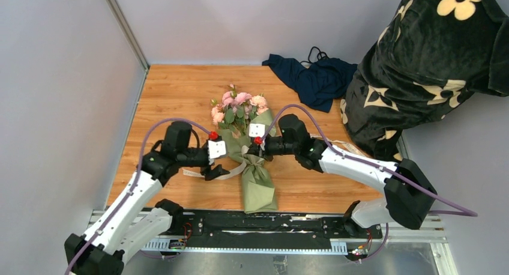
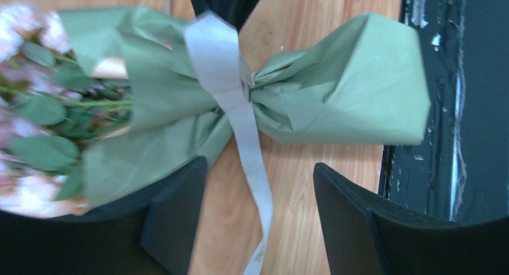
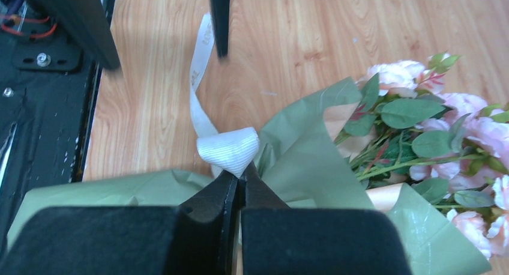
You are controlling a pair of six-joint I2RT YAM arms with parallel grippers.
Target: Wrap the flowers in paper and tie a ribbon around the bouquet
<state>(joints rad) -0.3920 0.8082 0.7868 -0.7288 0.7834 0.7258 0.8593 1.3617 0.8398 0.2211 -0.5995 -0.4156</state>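
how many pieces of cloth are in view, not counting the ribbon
2: a dark navy cloth crumpled at the back, a black flower-print fabric heaped at far right. Others may hide beneath.

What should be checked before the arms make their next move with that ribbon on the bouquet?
1. Paper gathered around the flowers: ok.
2. Ribbon laid across the pinched waist: ok.
3. Right end effector shut on the ribbon loop: ok.
4. Left end effector holding the ribbon's tail: not ok, open around the loose tail.
5. Knot finished: not ok.
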